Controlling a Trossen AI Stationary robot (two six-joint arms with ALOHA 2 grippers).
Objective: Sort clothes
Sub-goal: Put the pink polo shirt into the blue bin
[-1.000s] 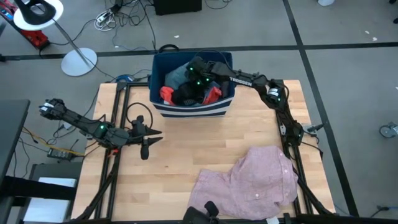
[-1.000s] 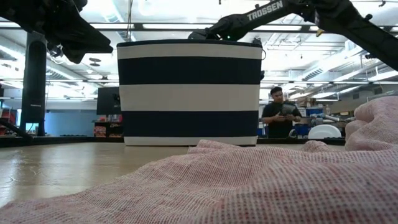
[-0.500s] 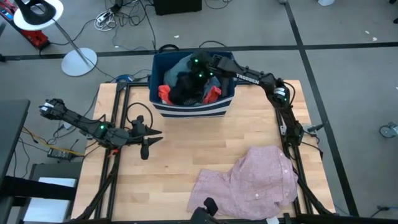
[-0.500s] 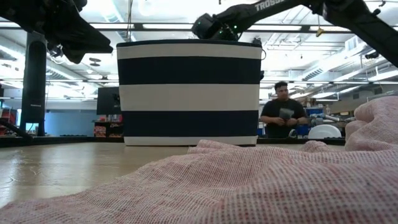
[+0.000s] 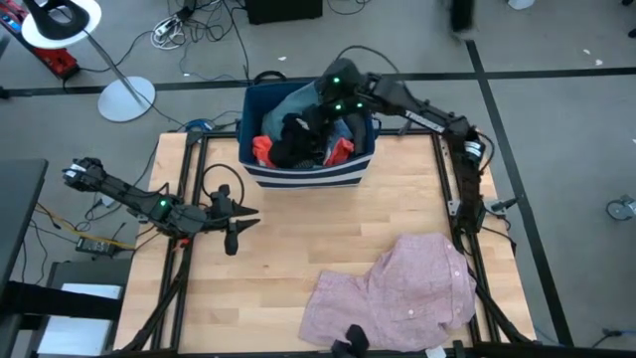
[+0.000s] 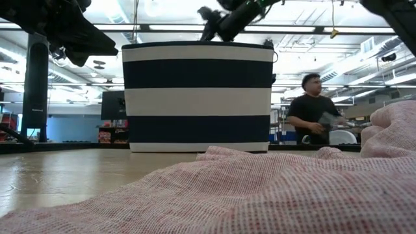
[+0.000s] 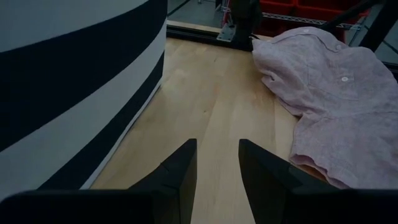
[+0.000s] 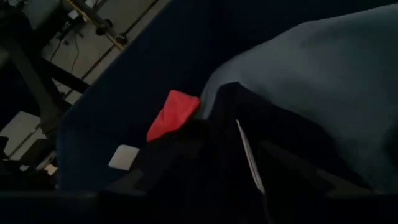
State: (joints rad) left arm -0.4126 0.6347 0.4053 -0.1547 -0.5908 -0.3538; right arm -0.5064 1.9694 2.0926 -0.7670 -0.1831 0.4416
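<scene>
A dark blue bin with white stripes [image 5: 308, 175] stands at the table's far middle and holds a pile of clothes: a black garment [image 5: 298, 139], red pieces [image 5: 262, 149], a teal-grey piece [image 5: 294, 103] and a bright blue piece [image 5: 360, 129]. My right gripper [image 5: 328, 105] is above the bin, over its far right part, part open and closing. It shows above the bin's rim in the low view [image 6: 210, 15]. A large pink shirt [image 5: 397, 288] lies spread on the table's near right. My left gripper [image 5: 235, 225] waits open and empty at the table's left. My right gripper holds nothing, coming from above and slanting from the table's far right. The fingers barely show against the dark cloth in the right wrist view [image 8: 205, 162]. The black garment lies below the gripper, on the pile in the bin.
The bin's striped wall [image 7: 62, 81] stands close beside my left gripper [image 7: 214, 168], with bare wood between it and the pink shirt [image 7: 329, 93]. A person [image 6: 315, 110] stands in the room beyond the table. A lamp stand [image 5: 124, 94] is on the floor at far left.
My right gripper has risen from the pile to above the bin's rim. The black garment stays in the bin. The person behind has walked to the right.
</scene>
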